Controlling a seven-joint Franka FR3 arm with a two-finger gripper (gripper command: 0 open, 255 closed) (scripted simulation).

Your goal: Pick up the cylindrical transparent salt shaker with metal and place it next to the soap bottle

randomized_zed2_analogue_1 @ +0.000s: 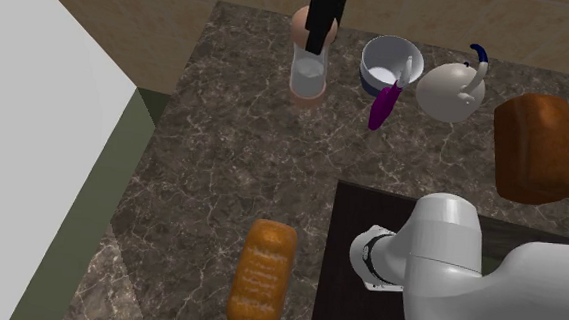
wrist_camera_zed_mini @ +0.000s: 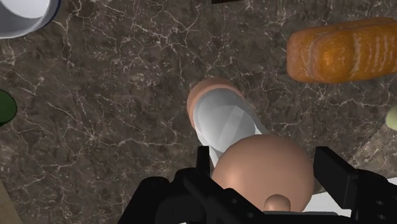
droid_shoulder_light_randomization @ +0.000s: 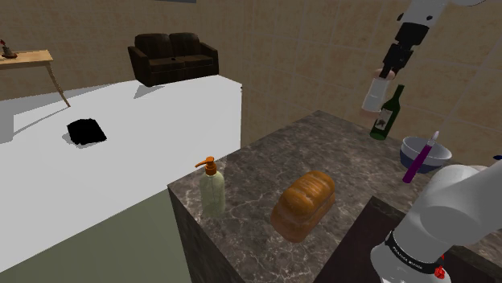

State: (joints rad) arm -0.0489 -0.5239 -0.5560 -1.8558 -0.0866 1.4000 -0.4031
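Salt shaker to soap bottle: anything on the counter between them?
Shoulder view: bare marbled counter between the salt shaker, held aloft in the tool, and the soap bottle. The bread loaf lies off that line, nearer the camera.

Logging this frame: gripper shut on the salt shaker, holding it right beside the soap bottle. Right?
Not quite. The gripper is shut on the salt shaker, but it holds it beside the green bottle, far from the soap bottle. The shoulder view shows it.
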